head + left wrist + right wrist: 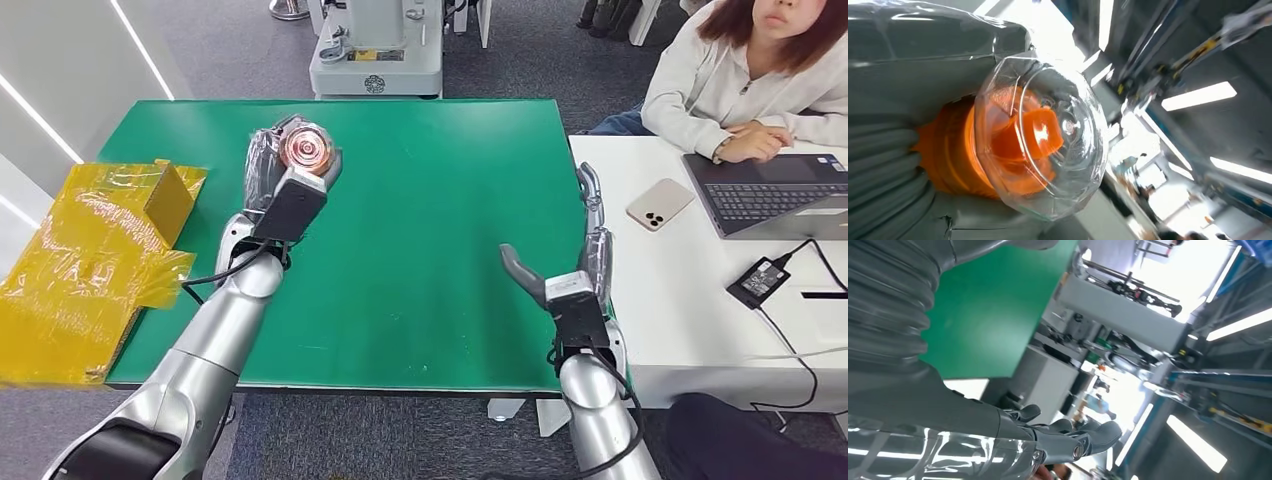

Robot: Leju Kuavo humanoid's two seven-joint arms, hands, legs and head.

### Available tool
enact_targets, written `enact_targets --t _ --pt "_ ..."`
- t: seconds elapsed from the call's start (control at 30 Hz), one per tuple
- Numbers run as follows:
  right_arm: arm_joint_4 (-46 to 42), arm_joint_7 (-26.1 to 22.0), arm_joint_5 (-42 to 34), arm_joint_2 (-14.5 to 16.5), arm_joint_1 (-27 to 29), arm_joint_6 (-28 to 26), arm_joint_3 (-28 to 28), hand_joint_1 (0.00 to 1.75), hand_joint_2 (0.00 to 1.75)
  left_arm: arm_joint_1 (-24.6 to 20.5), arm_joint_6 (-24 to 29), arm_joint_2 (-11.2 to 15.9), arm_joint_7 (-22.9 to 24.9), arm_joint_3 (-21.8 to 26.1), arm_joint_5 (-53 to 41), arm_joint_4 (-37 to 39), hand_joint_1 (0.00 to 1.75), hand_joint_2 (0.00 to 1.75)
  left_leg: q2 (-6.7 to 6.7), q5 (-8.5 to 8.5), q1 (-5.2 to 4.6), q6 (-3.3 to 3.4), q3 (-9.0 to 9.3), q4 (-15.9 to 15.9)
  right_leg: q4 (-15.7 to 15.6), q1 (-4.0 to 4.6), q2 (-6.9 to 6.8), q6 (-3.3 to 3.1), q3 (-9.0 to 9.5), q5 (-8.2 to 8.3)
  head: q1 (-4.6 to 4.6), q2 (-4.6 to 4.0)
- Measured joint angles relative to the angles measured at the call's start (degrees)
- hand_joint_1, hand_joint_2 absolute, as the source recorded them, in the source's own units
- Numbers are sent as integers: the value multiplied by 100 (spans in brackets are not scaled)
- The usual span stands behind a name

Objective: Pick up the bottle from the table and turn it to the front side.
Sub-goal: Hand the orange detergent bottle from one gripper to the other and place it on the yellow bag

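My left hand grips the bottle above the back left part of the green table, its clear cap end facing up toward the head camera. Close up in the left wrist view, the bottle shows an orange body under a clear faceted cap, with the grey fingers wrapped around it just below the cap. My right hand hovers open over the table's right edge, thumb and fingers spread, holding nothing. The right wrist view shows its fingers stretched out in the air.
A yellow plastic-wrapped bundle lies over the table's left edge. On the white desk to the right are a phone, a laptop and a power adapter, with a seated person behind. A grey machine base stands beyond the table.
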Motion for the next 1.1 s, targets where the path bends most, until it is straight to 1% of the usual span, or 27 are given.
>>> enact_targets --t 0.1,0.2,0.23,0.33,0.4,0.47,0.5,0.6,0.73,0.8,0.87,1.0,1.1 --pt "-483 -34 220 -42 201 -58 160 0 175 -84 659 105 120 0 -1093 84 175 175 1 1 0 0 1 0 0 0 0 0 0 0 -1 0" --pt "-776 -46 301 -71 280 -94 300 0 175 -192 1023 169 354 -8 -1846 225 175 175 0 2 0 0 1 0 1 0 -1 -1 1 1 0 0" --pt "-858 -59 306 -82 293 -104 340 0 175 -234 1182 192 537 -26 -2256 289 175 175 1 2 0 0 1 0 1 0 0 -1 0 1 1 0" --pt "-1152 -96 352 -112 366 -148 465 0 175 -358 1545 304 1233 -105 -3974 457 175 175 1 2 0 0 1 1 1 0 1 -2 1 2 1 0" --pt "-1375 -80 422 -123 433 -158 542 0 175 -391 1594 388 1647 -135 -5026 521 175 175 1 2 -1 0 1 1 1 0 1 -2 0 2 0 0" --pt "-1578 -44 490 -140 491 -178 599 0 175 -396 1599 448 1986 -158 -5680 593 175 175 2 1 0 0 1 0 1 0 2 -2 -1 2 0 0" --pt "-1667 -30 511 -150 521 -190 613 0 175 -396 1599 473 2142 -179 -5837 629 175 175 2 1 0 0 0 0 1 0 2 -2 -1 2 1 0" --pt "-1876 -12 535 -177 618 -241 623 0 175 -403 1599 559 2567 -308 -5895 733 175 175 1 1 0 0 1 0 0 0 1 -1 -2 0 -1 0" --pt "-2149 -28 542 -206 848 -332 570 0 175 -431 1587 714 3282 -696 -5899 1053 175 175 2 1 0 0 1 -1 0 0 1 -1 -1 0 0 0" --pt "-2291 -37 514 -216 993 -333 489 0 175 -435 1573 801 3511 -884 -5899 1273 175 175 4 1 0 0 1 -1 0 0 3 -1 -1 0 -1 0" --pt "-2414 -60 481 -229 1139 -311 382 0 175 -425 1548 876 3605 -1004 -5899 1494 175 175 4 1 0 0 1 -1 0 0 4 -1 -1 0 -1 0" --pt "-2609 -149 411 -249 1402 -270 181 0 175 -372 1489 994 3654 -1078 -5899 1831 175 175 3 1 0 0 0 -1 0 0 3 -1 -1 -1 0 0" --pt "-2732 -218 352 -255 1597 -264 42 0 175 -337 1316 1081 3713 -1125 -5899 2036 175 175 2 0 0 -1 -1 -3 0 0 1 -1 -1 -2 1 0"
